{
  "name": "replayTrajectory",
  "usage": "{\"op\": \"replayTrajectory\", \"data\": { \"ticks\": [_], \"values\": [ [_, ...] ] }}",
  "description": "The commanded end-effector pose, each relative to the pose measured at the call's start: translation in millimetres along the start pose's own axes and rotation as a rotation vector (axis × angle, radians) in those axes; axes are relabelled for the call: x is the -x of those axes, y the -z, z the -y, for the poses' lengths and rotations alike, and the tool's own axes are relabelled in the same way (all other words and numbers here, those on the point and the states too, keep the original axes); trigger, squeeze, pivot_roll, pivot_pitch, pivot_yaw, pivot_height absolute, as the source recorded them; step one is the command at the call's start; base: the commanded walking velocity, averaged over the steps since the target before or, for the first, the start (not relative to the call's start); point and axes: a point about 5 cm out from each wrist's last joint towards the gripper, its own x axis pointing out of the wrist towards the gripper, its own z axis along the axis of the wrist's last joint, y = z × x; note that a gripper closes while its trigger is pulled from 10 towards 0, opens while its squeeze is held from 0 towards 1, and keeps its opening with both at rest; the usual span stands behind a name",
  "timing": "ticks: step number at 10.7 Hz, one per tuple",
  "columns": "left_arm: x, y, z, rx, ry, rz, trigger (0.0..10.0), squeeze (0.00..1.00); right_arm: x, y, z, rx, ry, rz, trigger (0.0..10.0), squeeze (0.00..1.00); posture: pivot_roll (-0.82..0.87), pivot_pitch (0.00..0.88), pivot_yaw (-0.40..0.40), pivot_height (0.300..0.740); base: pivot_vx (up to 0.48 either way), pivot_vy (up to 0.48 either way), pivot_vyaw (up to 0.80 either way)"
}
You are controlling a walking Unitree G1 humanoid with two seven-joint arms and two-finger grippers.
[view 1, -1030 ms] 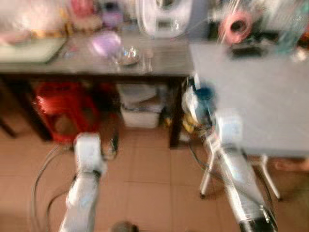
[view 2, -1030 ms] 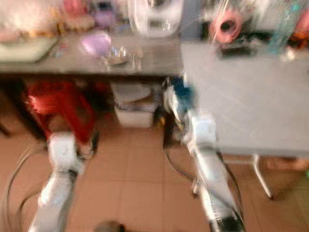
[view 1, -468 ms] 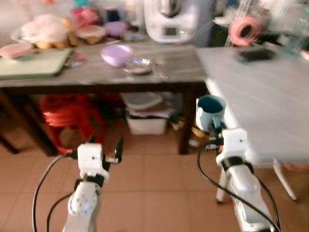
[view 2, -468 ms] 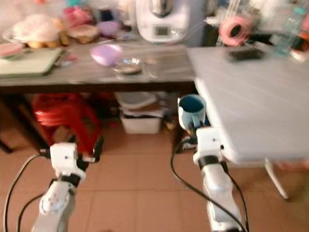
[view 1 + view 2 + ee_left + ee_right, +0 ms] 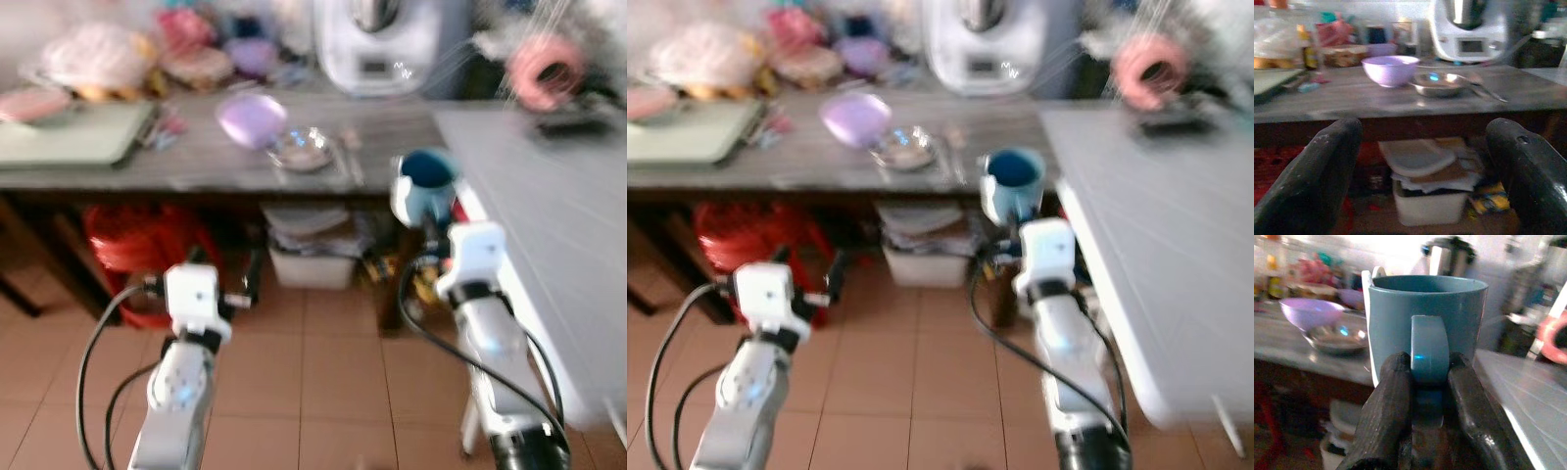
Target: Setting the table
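My right gripper (image 5: 1427,382) is shut on the handle of a blue mug (image 5: 1425,318), held upright in the air near the corner where the dark wooden table (image 5: 196,171) meets the white table (image 5: 558,186). In the eye views the mug (image 5: 423,186) sits just above my right wrist. A purple bowl (image 5: 251,117), a small metal dish (image 5: 302,149) and a fork (image 5: 1488,90) lie on the wooden table. My left gripper (image 5: 1422,166) is open, low in front of that table, with nothing between its fingers (image 5: 1327,171).
A white kitchen machine (image 5: 377,44), food bags (image 5: 93,54) and a green tray (image 5: 73,132) stand on the wooden table. Under it are a red stool (image 5: 137,245) and white boxes (image 5: 313,240). A pink tape roll (image 5: 544,69) and a dark item lie on the white table.
The camera has shifted and the view slid left to right. My right gripper has lifted the mug higher, well above tabletop level. The left arm has moved up too.
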Motion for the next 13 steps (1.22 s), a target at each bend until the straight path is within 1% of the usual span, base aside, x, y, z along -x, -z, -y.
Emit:
{"op": "replayTrajectory", "data": {
  "ticks": [1,3,5,7,10,11,12,13],
  "values": [
    [3.1,-0.8,-6.3,-0.027,-0.007,-0.003,10.0,0.00,-3.7,-9.4,-9.9,-0.017,-0.023,0.042,10.0,0.00,0.01,0.000,0.021,0.740,0.480,0.000,0.00],
    [4.9,1.0,-3.6,-0.028,0.007,-0.009,10.0,0.00,-3.6,-8.6,-12.6,-0.013,-0.034,0.040,10.0,0.00,0.00,0.000,0.019,0.740,0.480,0.000,0.00],
    [1.4,-1.4,-1.9,-0.025,0.022,0.005,10.0,0.00,-8.9,-12.8,-13.4,-0.016,-0.035,0.055,10.0,0.00,0.00,0.000,0.019,0.740,0.480,0.000,0.00],
    [2.6,-1.6,-0.9,-0.030,0.036,0.008,10.0,0.00,-9.8,-13.3,-13.6,-0.009,-0.031,0.058,10.0,0.00,0.00,0.000,0.020,0.740,0.480,0.000,0.00],
    [3.6,-2.4,-2.6,-0.038,0.032,0.012,10.0,0.00,-16.0,-15.2,-13.2,-0.001,-0.026,0.068,10.0,0.00,0.02,0.000,0.017,0.740,0.480,0.000,0.00],
    [2.3,-1.5,-11.6,-0.055,-0.044,0.001,10.0,0.00,-23.7,-17.9,-11.2,-0.015,-0.027,0.081,10.0,0.00,0.02,0.000,0.019,0.740,0.356,0.000,0.00],
    [2.7,-1.3,-13.0,-0.070,-0.052,0.003,10.0,0.00,-27.4,-18.6,-10.5,-0.012,-0.026,0.084,10.0,0.00,0.02,0.000,0.019,0.740,0.000,0.000,0.00],
    [5.7,-3.7,-15.9,-0.090,-0.064,0.016,10.0,0.00,-40.6,-24.0,-7.4,-0.009,-0.023,0.099,10.0,0.00,0.04,0.001,0.013,0.740,0.000,0.000,0.00]
  ]
}}
